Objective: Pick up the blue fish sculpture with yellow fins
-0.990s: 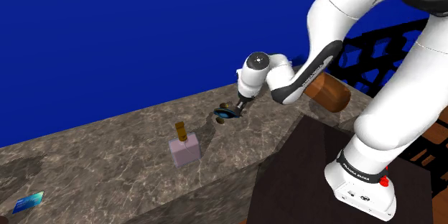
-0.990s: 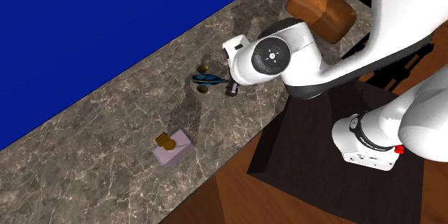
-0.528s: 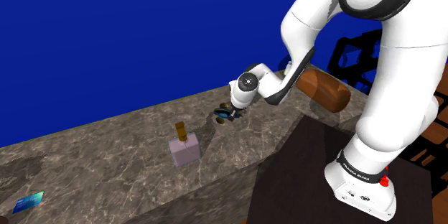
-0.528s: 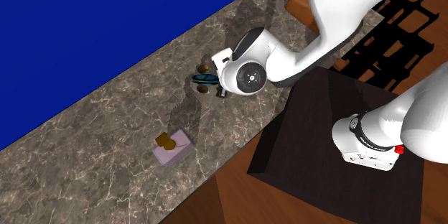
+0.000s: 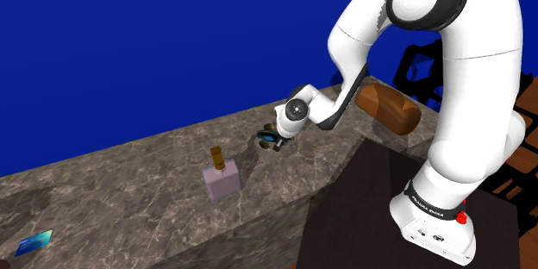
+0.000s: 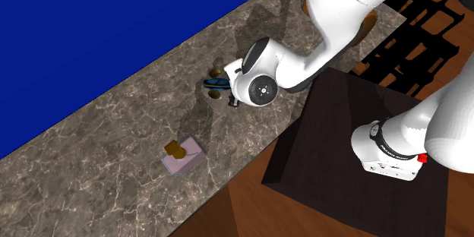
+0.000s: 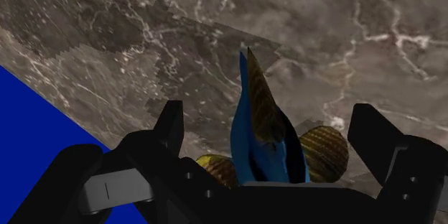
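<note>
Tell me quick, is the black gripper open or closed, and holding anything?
The black two-finger gripper: open, its fingers apart on either side of the blue fish sculpture with yellowish fins, not touching it; holding nothing.

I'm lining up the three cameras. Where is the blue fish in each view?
Shoulder view: fish near the centre, on the counter, at the arm's tip.
Second exterior view: fish left of centre, just left of the arm.
Wrist view: fish between the pincer's spread fingers, touching neither.
Shared landmark: the veined counter under it.
</note>
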`<state>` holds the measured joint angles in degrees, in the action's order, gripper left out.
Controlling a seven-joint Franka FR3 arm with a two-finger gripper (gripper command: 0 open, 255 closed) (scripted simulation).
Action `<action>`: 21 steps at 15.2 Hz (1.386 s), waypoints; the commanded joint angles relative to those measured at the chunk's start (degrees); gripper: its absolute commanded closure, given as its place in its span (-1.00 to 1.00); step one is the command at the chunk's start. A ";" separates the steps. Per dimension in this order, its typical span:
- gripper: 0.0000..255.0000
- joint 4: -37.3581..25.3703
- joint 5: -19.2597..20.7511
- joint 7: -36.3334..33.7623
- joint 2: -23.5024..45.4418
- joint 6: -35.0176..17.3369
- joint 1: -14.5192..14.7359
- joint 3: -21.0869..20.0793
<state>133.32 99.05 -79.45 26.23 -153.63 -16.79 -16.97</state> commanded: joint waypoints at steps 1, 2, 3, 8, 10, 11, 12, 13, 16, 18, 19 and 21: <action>1.00 -0.11 0.40 -0.39 0.27 0.06 0.05 0.04; 1.00 -0.10 0.45 -0.42 0.28 0.05 0.03 0.06; 1.00 -0.11 0.44 -0.42 0.28 0.05 0.04 0.05; 1.00 -0.11 0.41 -0.39 0.27 0.05 0.03 0.05; 1.00 -0.08 0.36 -0.37 0.24 0.07 0.05 0.03; 1.00 0.34 -0.60 0.52 -0.64 -0.13 -0.07 -0.09; 1.00 0.76 -1.60 1.47 -1.51 -0.32 -0.20 -0.22; 1.00 1.17 -2.62 2.43 -2.38 -0.51 -0.33 -0.35; 1.00 2.38 -5.81 5.44 -5.01 -1.04 -0.75 -0.79; 1.00 3.16 -8.06 7.56 -6.75 -1.36 -1.07 -1.12; 1.00 3.54 -9.22 8.66 -7.62 -1.51 -1.23 -1.29; 1.00 4.29 -11.63 10.92 -9.37 -1.78 -1.55 -1.66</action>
<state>137.30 88.79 -69.78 17.73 -155.32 -18.21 -18.41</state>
